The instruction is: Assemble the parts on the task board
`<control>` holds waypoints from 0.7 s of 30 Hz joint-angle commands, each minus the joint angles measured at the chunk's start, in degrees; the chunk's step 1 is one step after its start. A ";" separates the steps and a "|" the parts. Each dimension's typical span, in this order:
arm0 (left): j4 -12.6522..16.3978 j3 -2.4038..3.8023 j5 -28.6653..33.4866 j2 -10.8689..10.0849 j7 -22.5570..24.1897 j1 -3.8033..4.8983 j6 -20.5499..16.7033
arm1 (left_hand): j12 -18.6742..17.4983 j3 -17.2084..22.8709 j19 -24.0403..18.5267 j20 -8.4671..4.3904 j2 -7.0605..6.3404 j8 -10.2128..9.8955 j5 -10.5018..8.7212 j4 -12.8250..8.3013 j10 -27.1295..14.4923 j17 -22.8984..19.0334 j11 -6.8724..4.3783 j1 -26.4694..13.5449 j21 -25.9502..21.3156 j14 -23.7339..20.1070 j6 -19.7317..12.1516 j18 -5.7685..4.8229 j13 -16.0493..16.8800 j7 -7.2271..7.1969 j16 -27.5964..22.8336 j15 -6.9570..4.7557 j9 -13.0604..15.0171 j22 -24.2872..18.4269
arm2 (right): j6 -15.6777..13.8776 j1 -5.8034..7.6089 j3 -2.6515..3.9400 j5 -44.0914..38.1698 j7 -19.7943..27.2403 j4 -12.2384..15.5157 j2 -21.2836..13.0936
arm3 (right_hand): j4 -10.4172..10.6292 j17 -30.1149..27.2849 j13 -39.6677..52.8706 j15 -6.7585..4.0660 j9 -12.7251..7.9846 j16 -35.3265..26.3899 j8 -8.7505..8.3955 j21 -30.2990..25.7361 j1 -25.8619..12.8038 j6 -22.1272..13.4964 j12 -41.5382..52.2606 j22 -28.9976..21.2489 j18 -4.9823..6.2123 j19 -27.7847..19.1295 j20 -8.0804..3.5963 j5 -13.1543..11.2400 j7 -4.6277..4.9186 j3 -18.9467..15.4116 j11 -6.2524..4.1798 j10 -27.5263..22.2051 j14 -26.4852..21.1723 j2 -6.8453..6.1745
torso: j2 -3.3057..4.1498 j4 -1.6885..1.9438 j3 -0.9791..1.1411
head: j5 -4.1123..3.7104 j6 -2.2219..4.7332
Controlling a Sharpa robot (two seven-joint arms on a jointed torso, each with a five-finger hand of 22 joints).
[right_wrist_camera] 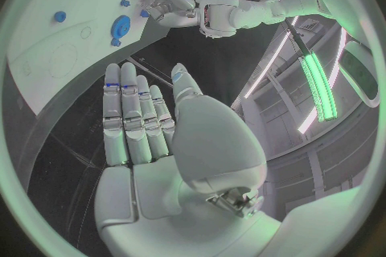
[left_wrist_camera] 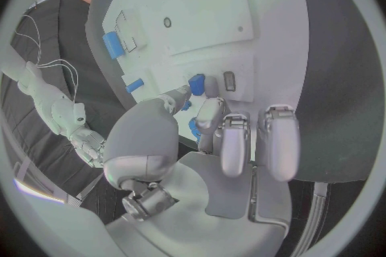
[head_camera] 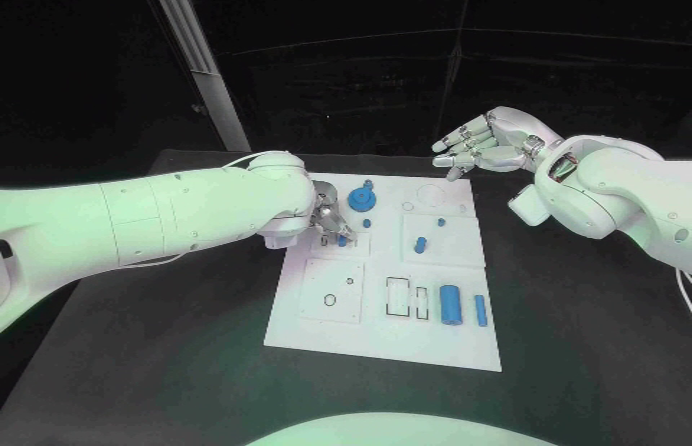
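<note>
The white task board (head_camera: 378, 341) lies mid-table. My left hand (head_camera: 329, 222) is low over its far left corner, and thumb and a finger pinch a small blue part (left_wrist_camera: 195, 82) just above a slot. A round blue part (head_camera: 362, 200) stands right beside that hand. A blue peg (head_camera: 420, 244) stands mid-board; a blue cylinder (head_camera: 451, 305) and a thin blue bar (head_camera: 480, 310) lie near the right edge. My right hand (head_camera: 488, 144) hangs in the air beyond the board's far right corner, fingers straight and holding nothing (right_wrist_camera: 132, 119).
Rectangular slots (head_camera: 398, 296) and a raised square plate with holes (head_camera: 333, 289) occupy the board's near half. Black table (head_camera: 577, 326) surrounds the board. A slanted pole (head_camera: 195, 56) stands behind the table at the left.
</note>
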 commanded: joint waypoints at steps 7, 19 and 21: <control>0.36 0.04 -0.26 -0.88 -0.05 0.05 -1.14 | 0.17 -6.45 2.98 -0.56 -0.23 -0.36 -0.31 2.39 0.61 15.09 -0.15 -1.17 0.31 5.96 0.47 -0.64 0.08 -0.19 0.18 -0.54 -0.07 6.53 | 0.47 0.10 0.04 -0.06 0.23 0.02 0.09 | 0.17 -0.17 -0.15 -0.09 -0.08 -0.26 -0.21 -0.42 -0.54 -0.57 -0.05 -0.16 0.23 0.04 0.55 0.32 0.15 -0.48 0.07 -0.43 -0.53 0.03 | -0.03 0.02 -0.05 | -0.06 0.06; 2.71 2.06 1.85 -3.98 2.70 1.22 -2.29 | -4.63 -13.62 1.80 -0.35 0.29 -1.56 -0.13 3.80 -2.87 15.09 0.53 2.36 -1.90 5.96 -1.96 0.03 -5.27 0.62 0.18 -0.11 -0.40 3.45 | 0.55 0.09 0.04 -0.06 0.31 -0.32 0.08 | 0.17 -0.21 -0.19 -0.06 -0.08 -0.26 -0.21 -0.50 -0.60 -0.60 -0.03 -0.20 0.23 0.03 0.57 0.33 0.17 -0.53 0.10 -0.50 -0.59 0.03 | -0.07 0.11 0.00 | -0.18 0.43; 2.47 2.85 2.83 -4.33 3.10 1.78 -1.23 | -7.10 -14.57 1.26 -0.02 0.50 -2.65 -0.08 3.67 -4.80 15.09 1.08 3.75 -2.88 5.96 -3.45 0.31 -8.02 1.27 0.18 0.32 -0.97 2.09 | 0.56 0.09 0.04 -0.06 0.30 -0.41 0.09 | 0.17 -0.21 -0.19 -0.06 -0.08 -0.26 -0.21 -0.50 -0.60 -0.60 -0.03 -0.20 0.23 0.03 0.57 0.33 0.17 -0.53 0.10 -0.50 -0.59 0.03 | -0.06 0.09 -0.01 | -0.18 0.50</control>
